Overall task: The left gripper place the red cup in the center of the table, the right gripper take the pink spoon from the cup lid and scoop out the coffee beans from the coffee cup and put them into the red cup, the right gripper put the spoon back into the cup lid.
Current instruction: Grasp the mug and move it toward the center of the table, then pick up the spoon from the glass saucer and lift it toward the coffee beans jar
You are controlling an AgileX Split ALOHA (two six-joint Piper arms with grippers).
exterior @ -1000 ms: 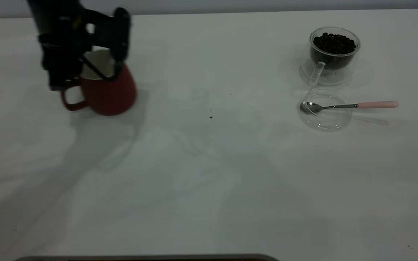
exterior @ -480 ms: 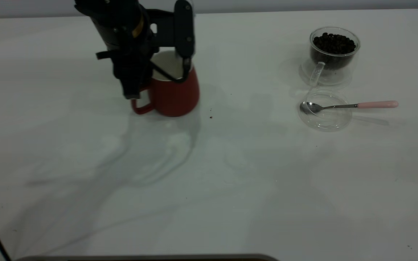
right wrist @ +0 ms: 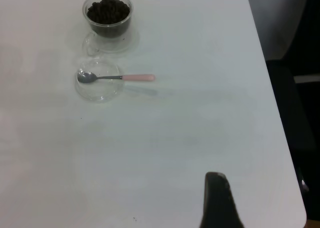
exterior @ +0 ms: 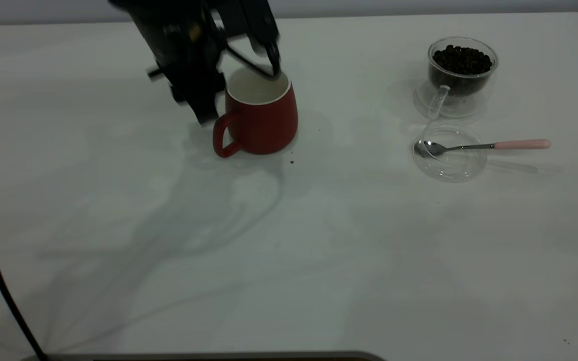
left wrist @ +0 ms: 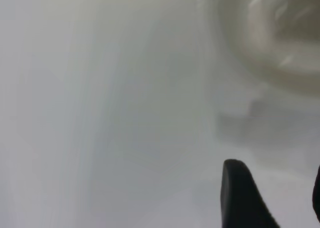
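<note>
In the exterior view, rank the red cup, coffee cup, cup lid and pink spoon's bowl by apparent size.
1. red cup
2. coffee cup and cup lid: similar width, cup taller, but it sits farther back, so unsure
3. pink spoon bowl, smallest

From my wrist I looked down on the white table (right wrist: pixel 165 133), its rounded corner near a dark chair. The clear glass coffee cup (right wrist: pixel 107 19) stood upright, heaped with dark coffee beans (right wrist: pixel 108 10). Just beside it lay the clear cup lid (right wrist: pixel 98 85), with the pink spoon (right wrist: pixel 117 78) resting across it, bowl inside, pink handle reaching past the rim. One of my black fingertips (right wrist: pixel 217 200) showed, well apart from them.
</note>
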